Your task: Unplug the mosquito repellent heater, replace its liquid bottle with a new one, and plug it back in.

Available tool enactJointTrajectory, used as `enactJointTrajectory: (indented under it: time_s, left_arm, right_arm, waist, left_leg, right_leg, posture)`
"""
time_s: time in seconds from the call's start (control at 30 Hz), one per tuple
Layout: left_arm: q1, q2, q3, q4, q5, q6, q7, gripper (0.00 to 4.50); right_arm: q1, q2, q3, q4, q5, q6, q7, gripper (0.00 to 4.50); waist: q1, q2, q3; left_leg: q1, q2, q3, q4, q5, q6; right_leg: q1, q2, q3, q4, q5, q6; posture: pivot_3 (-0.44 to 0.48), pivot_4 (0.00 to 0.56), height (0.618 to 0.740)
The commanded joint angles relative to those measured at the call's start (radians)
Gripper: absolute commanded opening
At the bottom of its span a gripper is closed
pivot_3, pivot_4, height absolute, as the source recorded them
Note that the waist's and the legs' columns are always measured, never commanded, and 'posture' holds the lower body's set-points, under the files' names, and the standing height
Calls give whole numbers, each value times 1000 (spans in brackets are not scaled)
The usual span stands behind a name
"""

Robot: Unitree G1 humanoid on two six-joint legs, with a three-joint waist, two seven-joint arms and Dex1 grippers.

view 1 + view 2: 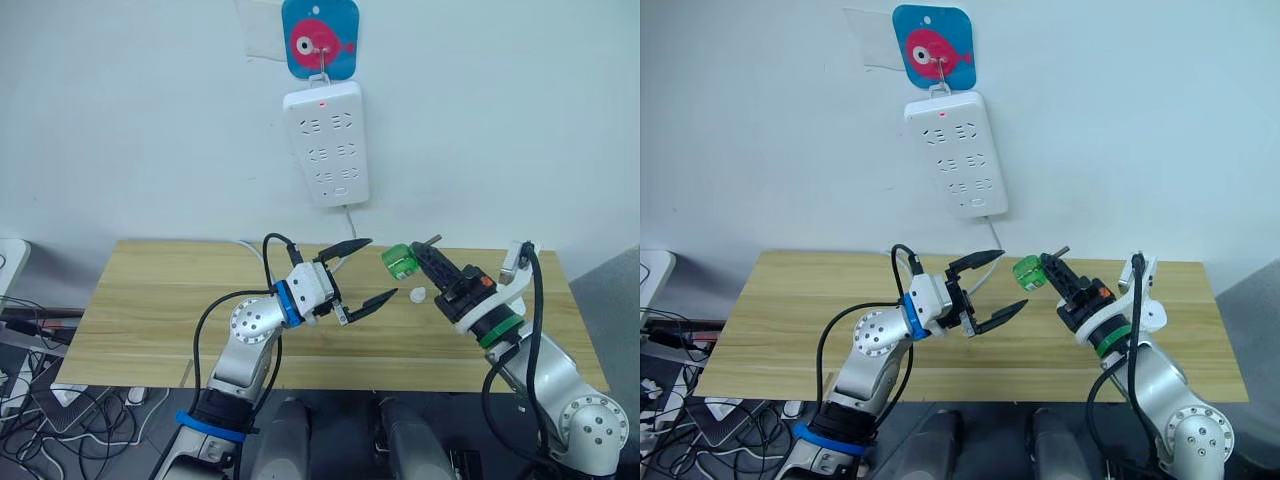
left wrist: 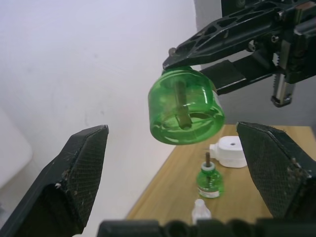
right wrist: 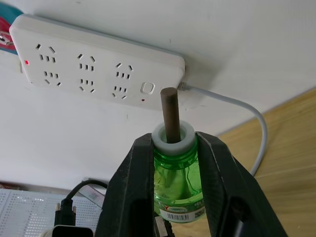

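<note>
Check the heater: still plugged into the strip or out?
Out. The mosquito repellent heater lies on the table; the power strip on the wall has no plug in any socket. The right claw holds a green bottle.

The setting presents as a robot test or laboratory room, not a lived-in home. A plain white wall (image 1: 120, 120) fills the upper frame, bare except for a white power strip (image 1: 326, 145) hung at upper centre from a hook on a blue fish-pattern plaque (image 1: 319, 38). A light wooden table (image 1: 150, 310) runs across the middle of the frame against that wall. At lower left, beside the table, loose black cables (image 1: 40, 400) lie tangled on the floor with white equipment (image 1: 10, 262) at the left edge. Grey flooring (image 1: 605, 300) shows at right. A perforated white panel (image 3: 29, 217) appears in the right wrist view.
</note>
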Motion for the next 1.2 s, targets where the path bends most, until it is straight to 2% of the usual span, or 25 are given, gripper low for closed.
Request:
enactJointTrajectory:
  time_s: [0.03,0.5,0.6,0.77,1.07,1.2]
  left_arm:
    - [-10,-18,-14,-22,19,-43,39,4500]
    - [-6,-40,-40,-3,31,-48,103,4500]
    - [-6,-34,-48,-4,14,-46,90,3877]
    - [-6,-34,-47,-1,7,-44,87,2279]
    - [-12,-40,-47,1,13,-37,91,2225]
    - [-23,-36,-45,8,4,-18,76,2225]
  right_arm:
    - [-15,-22,35,-28,50,-54,-21,856]
    - [-2,-60,125,-52,58,-165,-41,856]
    - [-1,-61,133,-55,61,-182,-44,856]
    - [2,-76,146,-61,65,-195,-43,856]
    - [11,-93,177,-66,61,-213,-38,856]
    - [19,-119,172,-66,63,-218,-36,2160]
  waist:
    - [1,0,-1]
    - [2,0,-5]
    - [1,0,-5]
    - [2,0,-8]
    - [1,0,-16]
    - [1,0,-17]
  left_leg:
    - [0,0,0,0,0,0]
    - [0,0,0,0,0,0]
    - [0,0,0,0,0,0]
    - [0,0,0,0,0,0]
    - [0,0,0,0,0,0]
    - [0,0,0,0,0,0]
  right_leg:
    - [0,0,0,0,0,0]
    - [0,0,0,0,0,-1]
    - [0,0,0,0,0,-1]
    - [0,0,0,0,0,-1]
    - [0,0,0,0,0,-1]
    - [1,0,0,0,0,-1]
  posture:
    - [195,229,740]
    - [188,219,740]
    - [188,219,740]
    - [184,213,740]
    - [184,217,740]
    - [183,220,740]
